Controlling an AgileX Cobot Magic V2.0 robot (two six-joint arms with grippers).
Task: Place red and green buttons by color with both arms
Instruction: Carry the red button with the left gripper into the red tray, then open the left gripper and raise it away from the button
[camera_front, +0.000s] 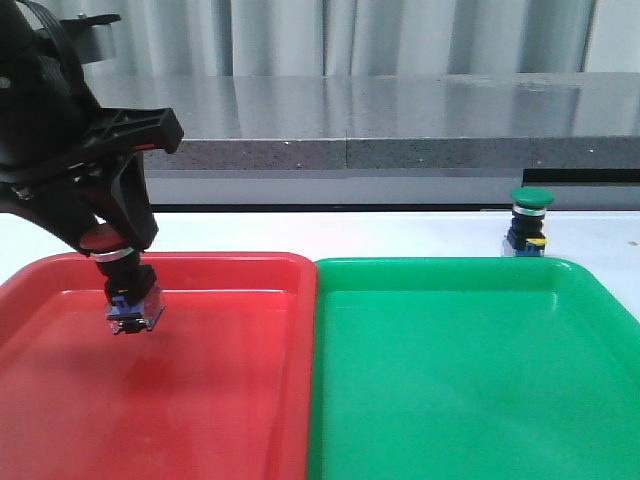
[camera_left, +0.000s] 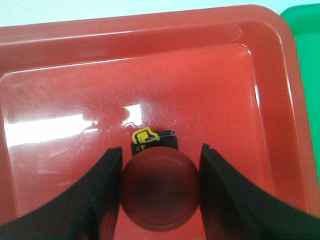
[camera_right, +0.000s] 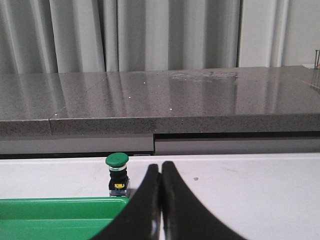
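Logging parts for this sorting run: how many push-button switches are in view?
2. The red button is held in the left gripper over the red tray; the green button stands on the table behind the green tray.

Left gripper (camera_front: 118, 250) angled downward, fingers (camera_left: 102, 195) clamped on either side of a cap; right gripper (camera_right: 161, 200) pressed closed, holding nothing.

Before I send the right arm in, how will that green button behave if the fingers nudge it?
The green button stands upright on the table beyond the green tray, tall over a small base, so it probably tips. It looks rigid. Its round cap may roll once down.
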